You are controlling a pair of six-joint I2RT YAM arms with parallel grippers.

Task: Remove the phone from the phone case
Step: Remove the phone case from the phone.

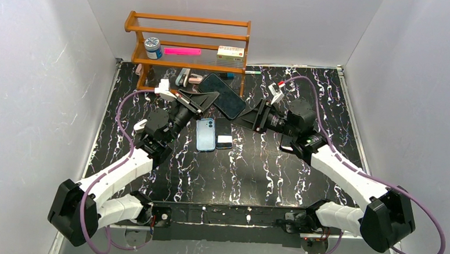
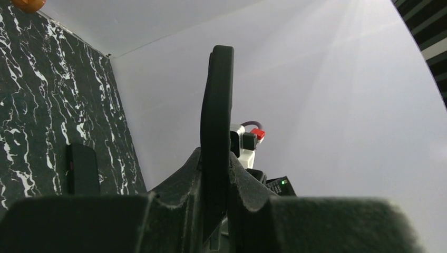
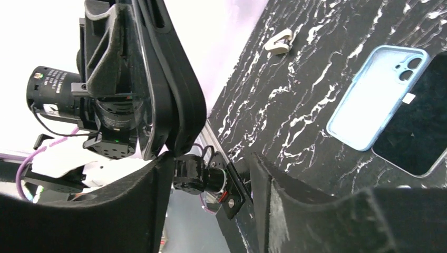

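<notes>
A black phone in a dark case [image 1: 225,95] is held tilted above the table by my left gripper [image 1: 203,102]. In the left wrist view it stands edge-on [image 2: 216,105] between that gripper's [image 2: 216,161] shut fingers. My right gripper [image 1: 249,116] is open at the slab's other end. In the right wrist view the slab's edge [image 3: 176,100] hangs just above the left finger [image 3: 147,200], and the right gripper [image 3: 211,161] holds nothing.
A light blue empty case [image 1: 206,134] and a black phone [image 1: 224,133] lie side by side on the marble table, also in the right wrist view [image 3: 374,100]. A wooden rack [image 1: 186,40] with a jar and boxes stands at the back.
</notes>
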